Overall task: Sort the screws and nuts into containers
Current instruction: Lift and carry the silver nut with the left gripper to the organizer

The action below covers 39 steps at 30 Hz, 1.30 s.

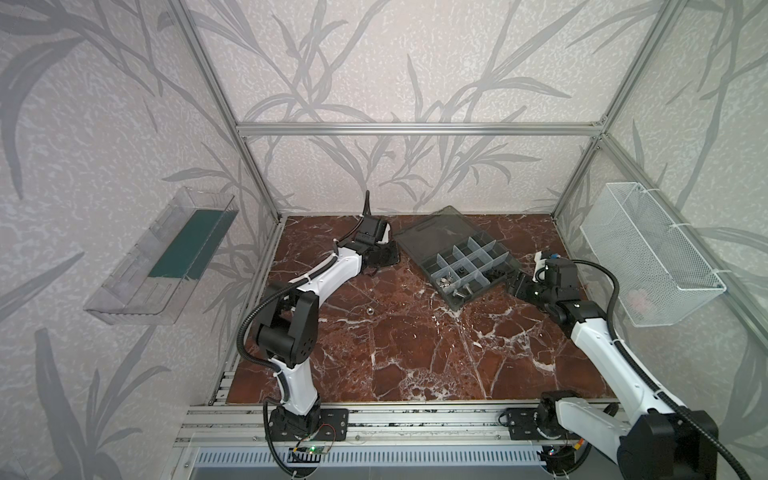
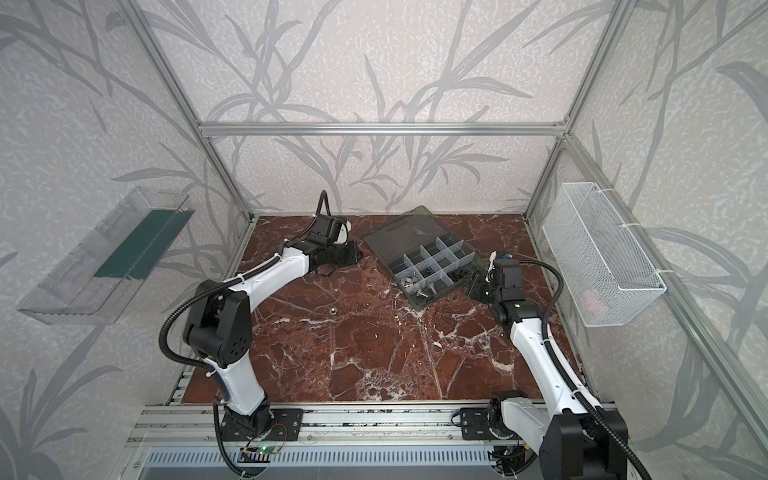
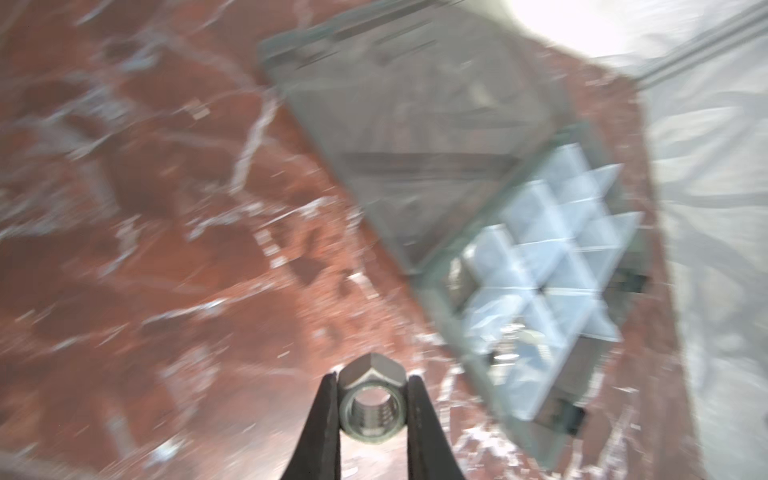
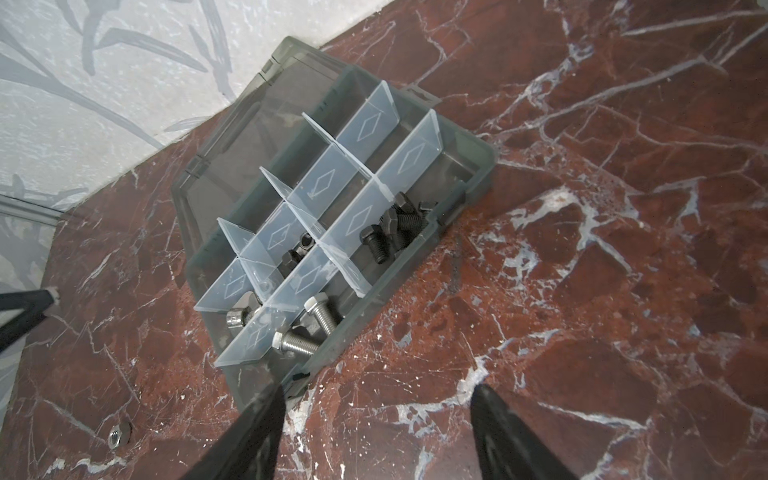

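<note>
Left wrist: left gripper (image 3: 372,377) pinches threaded hexagonal metal nut (image 3: 371,399); right gripper (image 4: 378,390) spread.

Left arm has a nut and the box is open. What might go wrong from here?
1. The nut sits only at the tips of the left gripper's jaws, so it may slip out before reaching the organiser box.
2. The compartment of silver nuts adjoins the silver screws; a loose release might land wrong.
3. The right gripper, open, hangs by the box's corner and might nudge it.

Red-brown white-veined marble table (image 1: 415,353), smoky-grey organiser box (image 4: 249,137), silver and black screws (image 4: 297,343), leaf-patterned walls (image 1: 374,83).
</note>
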Motion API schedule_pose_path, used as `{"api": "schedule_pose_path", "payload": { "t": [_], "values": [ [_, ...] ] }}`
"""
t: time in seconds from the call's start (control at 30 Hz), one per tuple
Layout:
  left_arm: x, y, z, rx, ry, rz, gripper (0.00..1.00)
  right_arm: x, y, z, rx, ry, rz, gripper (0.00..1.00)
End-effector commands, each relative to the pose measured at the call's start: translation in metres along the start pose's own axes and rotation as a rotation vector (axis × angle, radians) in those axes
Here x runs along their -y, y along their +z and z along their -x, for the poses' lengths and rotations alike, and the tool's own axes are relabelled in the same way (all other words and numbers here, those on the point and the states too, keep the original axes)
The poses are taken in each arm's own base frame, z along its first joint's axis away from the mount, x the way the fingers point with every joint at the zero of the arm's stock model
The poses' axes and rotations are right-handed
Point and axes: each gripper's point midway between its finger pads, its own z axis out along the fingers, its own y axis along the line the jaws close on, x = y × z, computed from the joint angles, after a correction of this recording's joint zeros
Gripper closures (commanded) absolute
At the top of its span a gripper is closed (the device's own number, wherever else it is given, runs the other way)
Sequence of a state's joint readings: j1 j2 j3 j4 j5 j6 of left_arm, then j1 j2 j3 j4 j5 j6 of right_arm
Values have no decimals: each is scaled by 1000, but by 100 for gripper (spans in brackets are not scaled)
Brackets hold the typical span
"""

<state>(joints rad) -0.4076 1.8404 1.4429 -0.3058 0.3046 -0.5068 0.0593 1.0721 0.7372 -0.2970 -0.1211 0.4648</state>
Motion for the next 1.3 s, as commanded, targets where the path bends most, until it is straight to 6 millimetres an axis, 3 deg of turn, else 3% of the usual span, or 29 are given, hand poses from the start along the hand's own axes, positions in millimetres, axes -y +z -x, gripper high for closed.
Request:
{"api": "schedule_pose_path", "payload": {
  "t": [0.0,0.2,0.57,0.87,1.27],
  "values": [
    [51,14,14,12,6,-183,100,5,-4,-2,-3,19,-18,29],
    [111,39,19,25,-45,-406,100,8,-7,0,6,26,-32,29],
    [181,78,13,9,-61,-677,100,18,-8,-4,13,40,-58,29],
    [207,108,3,-60,-21,-688,100,24,-10,-4,24,51,-63,29],
    [207,146,-25,-128,28,-615,100,25,-8,-7,21,54,-47,29]
  ]
}}
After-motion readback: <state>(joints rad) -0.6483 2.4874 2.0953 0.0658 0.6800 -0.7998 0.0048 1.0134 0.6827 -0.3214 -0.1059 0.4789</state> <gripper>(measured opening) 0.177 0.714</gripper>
